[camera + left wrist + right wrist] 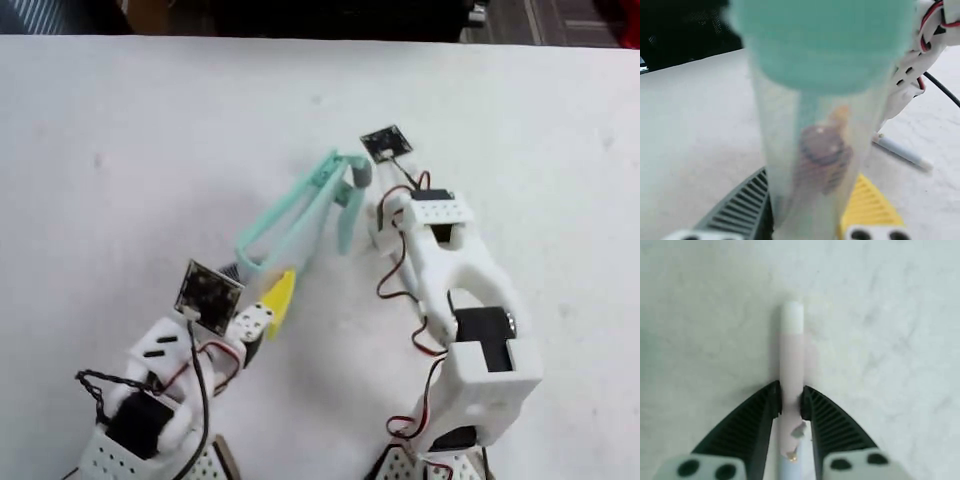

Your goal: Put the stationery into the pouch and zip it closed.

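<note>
Mint-green at its edges and see-through in the middle, the soft plastic pouch (pixel 300 215) is squeezed between the grey and yellow fingers of the left gripper (pixel 258 283). Something small and brown shows inside it. Just beside the pouch, the right gripper (pixel 790 395) is pinched tight on a thin white pen (pixel 791 340) lying on the white table (pixel 120 150). It grips the pen near its middle, but I think one end could swing or slip out. The pen might also bump the pouch's edge and miss.
</note>
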You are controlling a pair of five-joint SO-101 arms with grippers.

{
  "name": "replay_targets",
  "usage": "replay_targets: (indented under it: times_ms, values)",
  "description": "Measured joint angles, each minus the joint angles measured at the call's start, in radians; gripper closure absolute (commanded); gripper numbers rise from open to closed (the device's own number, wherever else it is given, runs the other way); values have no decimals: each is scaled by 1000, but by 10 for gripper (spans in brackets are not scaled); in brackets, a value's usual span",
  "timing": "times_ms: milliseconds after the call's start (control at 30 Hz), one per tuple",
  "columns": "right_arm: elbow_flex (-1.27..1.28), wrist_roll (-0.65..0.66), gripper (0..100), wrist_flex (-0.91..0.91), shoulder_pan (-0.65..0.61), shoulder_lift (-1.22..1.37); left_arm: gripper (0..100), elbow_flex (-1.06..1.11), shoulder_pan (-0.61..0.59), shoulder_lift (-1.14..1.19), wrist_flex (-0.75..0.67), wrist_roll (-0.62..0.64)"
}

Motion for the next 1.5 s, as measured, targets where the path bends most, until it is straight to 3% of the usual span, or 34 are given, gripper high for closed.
replay_targets:
  times_ms: [300,800,1233,1500]
  values:
    - [0,0,981,61,3,-123,812,0,2,-2,15,0]
    - [0,0,981,229,69,-962,812,0,2,-2,15,0]
    - [-3,0,981,367,-172,-1537,812,0,2,-2,15,0]
    - [9,-48,981,400,-327,-1751,809,0,2,-2,15,0]
